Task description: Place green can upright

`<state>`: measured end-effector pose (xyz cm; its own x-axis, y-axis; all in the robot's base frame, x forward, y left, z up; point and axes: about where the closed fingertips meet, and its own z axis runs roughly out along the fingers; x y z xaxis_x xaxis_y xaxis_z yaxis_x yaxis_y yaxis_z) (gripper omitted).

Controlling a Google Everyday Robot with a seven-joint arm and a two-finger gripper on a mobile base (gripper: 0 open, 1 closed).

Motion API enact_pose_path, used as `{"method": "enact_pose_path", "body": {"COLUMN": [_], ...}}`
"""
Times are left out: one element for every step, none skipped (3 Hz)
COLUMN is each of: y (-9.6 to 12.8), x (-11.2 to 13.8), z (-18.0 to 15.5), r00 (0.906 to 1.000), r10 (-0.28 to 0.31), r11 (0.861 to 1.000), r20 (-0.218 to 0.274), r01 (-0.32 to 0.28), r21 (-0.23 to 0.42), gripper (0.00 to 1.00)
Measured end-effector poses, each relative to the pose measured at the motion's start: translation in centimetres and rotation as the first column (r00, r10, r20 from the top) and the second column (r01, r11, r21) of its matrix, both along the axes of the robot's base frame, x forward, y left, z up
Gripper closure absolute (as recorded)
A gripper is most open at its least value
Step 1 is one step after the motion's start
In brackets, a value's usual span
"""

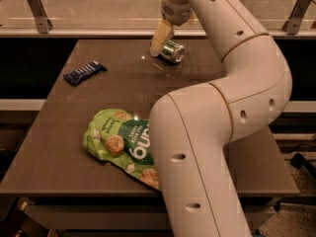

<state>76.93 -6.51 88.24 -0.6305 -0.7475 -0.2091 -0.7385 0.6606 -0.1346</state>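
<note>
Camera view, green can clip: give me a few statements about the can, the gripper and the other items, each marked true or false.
1. The green can stands upright. False: it is tipped, with a silver end facing sideways.
2. The gripper is at the far side of the table, right beside the green can. True.
3. The blue bar lies on the left part of the table, apart from the can. True.
4. The snack bag lies on top of the can. False: it lies near the front edge, far from the can.
5. The arm hides part of the snack bag. True.
</note>
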Motion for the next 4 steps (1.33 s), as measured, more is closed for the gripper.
{"method": "enact_pose_path", "body": {"y": [0.4, 1.2, 1.8, 1.9], "x": [0.1, 0.1, 0.1, 0.1], "z": [-0.1, -0.5, -1.2, -1.7], "r00": [1.0000, 0.9999, 0.9993, 0.9975], "r10": [0.005, 0.008, -0.012, -0.050], "r11": [1.000, 1.000, 1.000, 0.999], "r20": [-0.003, -0.015, -0.034, -0.050], "r01": [-0.005, -0.008, 0.012, 0.051], "r21": [-0.002, -0.006, 0.005, 0.016], "gripper": [0.00, 0.00, 0.00, 0.00]}}
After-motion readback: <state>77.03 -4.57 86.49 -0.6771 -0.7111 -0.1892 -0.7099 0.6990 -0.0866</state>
